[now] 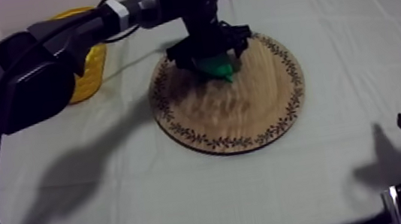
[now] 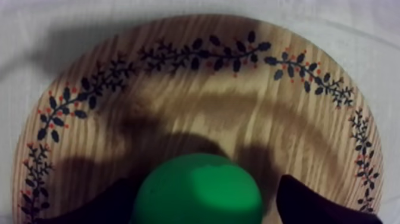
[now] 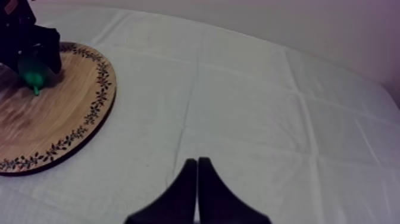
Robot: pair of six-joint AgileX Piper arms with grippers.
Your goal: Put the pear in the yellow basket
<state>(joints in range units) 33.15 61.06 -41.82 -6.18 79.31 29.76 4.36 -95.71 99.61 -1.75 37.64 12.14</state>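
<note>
The grasp is the step in hand. The left claw (image 1: pixel 214 54) is down over the pear (image 1: pixel 218 67), which sits on the board (image 1: pixel 249 114) near its far rim, mid-table (image 1: pixel 186 199). The left wrist view shows what the top view hides: the fingers (image 2: pixel 315 202) stand apart on either side of the pear, with wood visible beside one, so it is not clamped. Next, I judge, comes closing, lifting and carrying to the basket (image 1: pixel 94 65) at the table's far left corner. The right claw (image 3: pixel 197 167) rests with its fingers together.
</note>
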